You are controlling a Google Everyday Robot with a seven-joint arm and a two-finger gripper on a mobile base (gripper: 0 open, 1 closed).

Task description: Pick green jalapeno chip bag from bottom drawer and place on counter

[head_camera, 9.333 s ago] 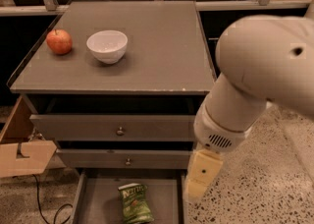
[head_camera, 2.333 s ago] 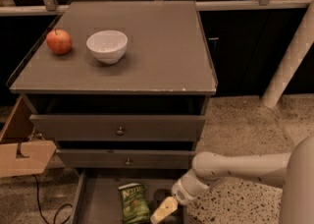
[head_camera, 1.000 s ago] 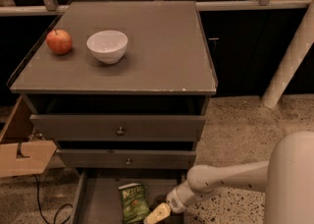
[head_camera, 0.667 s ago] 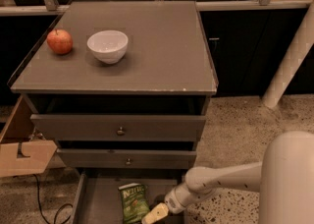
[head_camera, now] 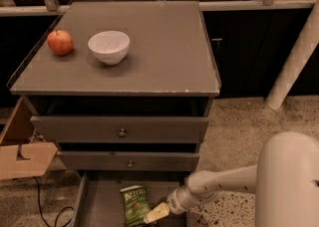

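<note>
Tool (head_camera: 156, 213) low in btm drawer (head_camera: 99, 206), at bag's (head_camera: 134, 203) right edge; grip state can't be told; apple (head_camera: 60, 42), bowl (head_camera: 108, 47) on table (head_camera: 164, 47).

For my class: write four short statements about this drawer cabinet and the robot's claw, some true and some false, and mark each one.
1. The green jalapeno chip bag lies in the open bottom drawer. True.
2. The claw is down at the drawer, beside the bag's lower right corner. True.
3. The white bowl sits in the drawer. False: the bowl stands on the counter.
4. The apple is on the floor. False: the apple rests on the counter, beside the bowl.
</note>
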